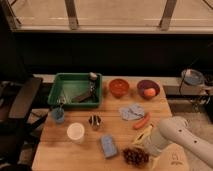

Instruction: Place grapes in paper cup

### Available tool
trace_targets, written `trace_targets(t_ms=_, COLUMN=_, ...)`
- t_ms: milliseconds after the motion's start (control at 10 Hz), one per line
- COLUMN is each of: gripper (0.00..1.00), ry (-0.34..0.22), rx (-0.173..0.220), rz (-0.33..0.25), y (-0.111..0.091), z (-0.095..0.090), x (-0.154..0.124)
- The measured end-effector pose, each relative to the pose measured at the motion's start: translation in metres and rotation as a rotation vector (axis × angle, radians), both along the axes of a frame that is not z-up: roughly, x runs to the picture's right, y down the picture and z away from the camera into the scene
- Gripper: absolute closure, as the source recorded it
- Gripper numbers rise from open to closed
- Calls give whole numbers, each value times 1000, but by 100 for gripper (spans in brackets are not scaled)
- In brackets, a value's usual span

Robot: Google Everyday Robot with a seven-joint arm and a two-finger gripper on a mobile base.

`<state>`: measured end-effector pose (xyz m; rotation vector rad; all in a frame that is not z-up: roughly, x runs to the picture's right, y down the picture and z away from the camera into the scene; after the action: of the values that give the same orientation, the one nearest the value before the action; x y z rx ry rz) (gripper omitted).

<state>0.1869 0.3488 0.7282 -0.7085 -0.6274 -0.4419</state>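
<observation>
Pincer (144, 149) mostly hidden behind arm (176, 136) by grapes (135, 156), arm cropped at right

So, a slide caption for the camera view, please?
Gripper low beside the grapes; white paper cup stands apart, toward picture left.

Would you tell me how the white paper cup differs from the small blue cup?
The paper cup is white, the blue cup blue. The paper cup looks wider than the blue cup. The paper cup stands nearer the front edge; the blue cup sits by the green bin. Both stand upright. The tool is at the grapes.
</observation>
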Motion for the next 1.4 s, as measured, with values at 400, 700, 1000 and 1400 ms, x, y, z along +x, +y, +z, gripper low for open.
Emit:
trace_targets(t_ms=400, gripper=75, ry=3, rx=33, rz=14, y=-7, z=-6, x=-1)
trace_targets(t_ms=700, gripper=100, ry=35, rx=101, rz=92, y=-45, z=-27, x=5)
trace_targets(t_ms=1000, gripper=100, ry=57, rx=174, rz=204, y=-94, z=-43, x=11)
trace_targets(t_ms=1400, gripper=100, ry=41, rx=292, rz=271, y=-169, z=-57, x=-5)
